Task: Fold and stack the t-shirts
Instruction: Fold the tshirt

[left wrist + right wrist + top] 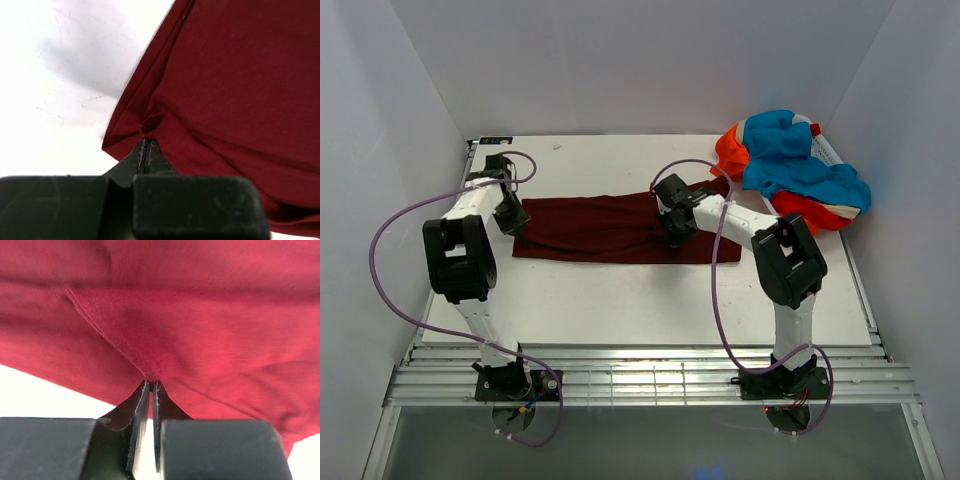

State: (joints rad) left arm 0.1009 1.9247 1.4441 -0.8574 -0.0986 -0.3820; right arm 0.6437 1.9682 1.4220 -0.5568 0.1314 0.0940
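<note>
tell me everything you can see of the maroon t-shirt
The maroon t-shirt is plain dark soft cloth, folded into a long flat band lying across the white table. The left end effector is shut on its left corner, bunching it; the right end effector is shut on a stitched edge nearer its right end.

Left arm [460,255] stretched forward, left hand [148,142] down low, pinched shut on maroon t-shirt [600,228] edge. Right arm [788,262] bent inward, right hand [151,385] down, pinched shut on same t-shirt.
</note>
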